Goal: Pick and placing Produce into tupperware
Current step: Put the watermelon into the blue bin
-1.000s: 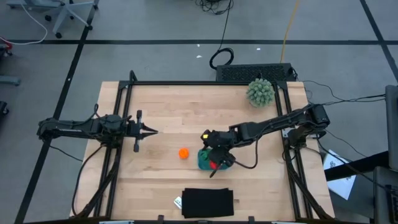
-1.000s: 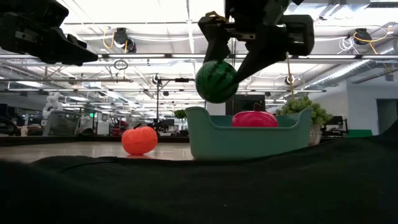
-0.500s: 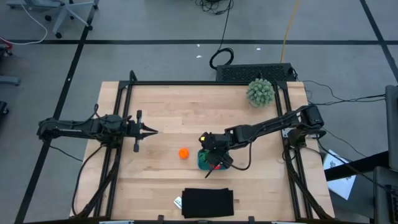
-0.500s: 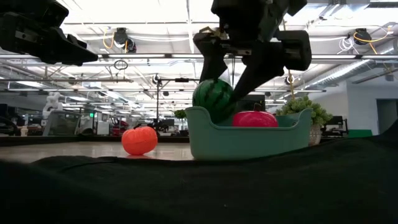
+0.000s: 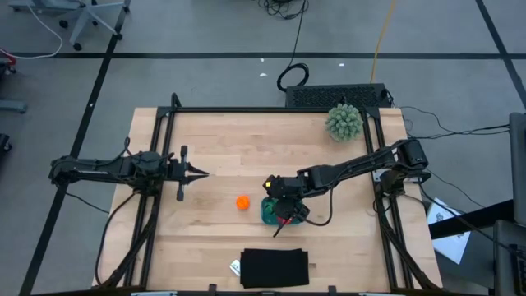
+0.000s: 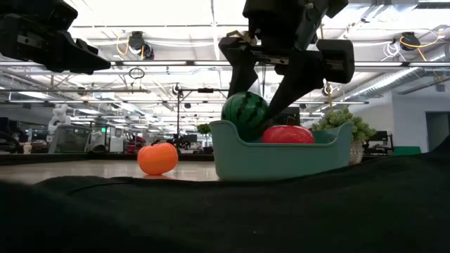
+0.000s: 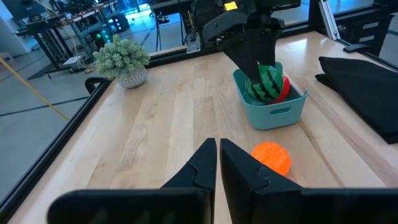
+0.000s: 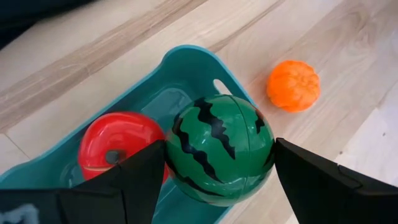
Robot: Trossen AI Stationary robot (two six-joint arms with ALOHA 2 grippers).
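My right gripper (image 8: 219, 144) hangs over the teal tupperware (image 6: 281, 158) near the table's middle and is shut on the striped watermelon (image 8: 217, 149). The watermelon sits at the container's end nearest the orange ball, beside the red tomato (image 8: 118, 146), which lies inside. The orange ball (image 5: 242, 202) rests on the wood just left of the tupperware (image 5: 265, 215). My left gripper (image 7: 217, 165) is shut and hovers over the table's left part, pointing right, past the far side of the orange ball (image 7: 272, 155). My right gripper pinches the watermelon between its two fingers, on opposite sides at its widest girth (image 8: 267, 146). The fingers (image 6: 235, 77) come from above, pointing down. The watermelon's lower half is below the tupperware's rim, next to the tomato (image 6: 288, 133); whether it rests on the floor is hidden by the wall.
A pale-green potted plant (image 5: 343, 122) stands at the far right corner. A black flat rectangle (image 5: 275, 267) lies at the near edge and fills the low view's foreground. Bare wood spreads between the left gripper (image 5: 201, 173) and the orange ball.
My right gripper has moved down, still shut on the watermelon. The watermelon has gone from above the tupperware's rim to partly inside it, beside the tomato.
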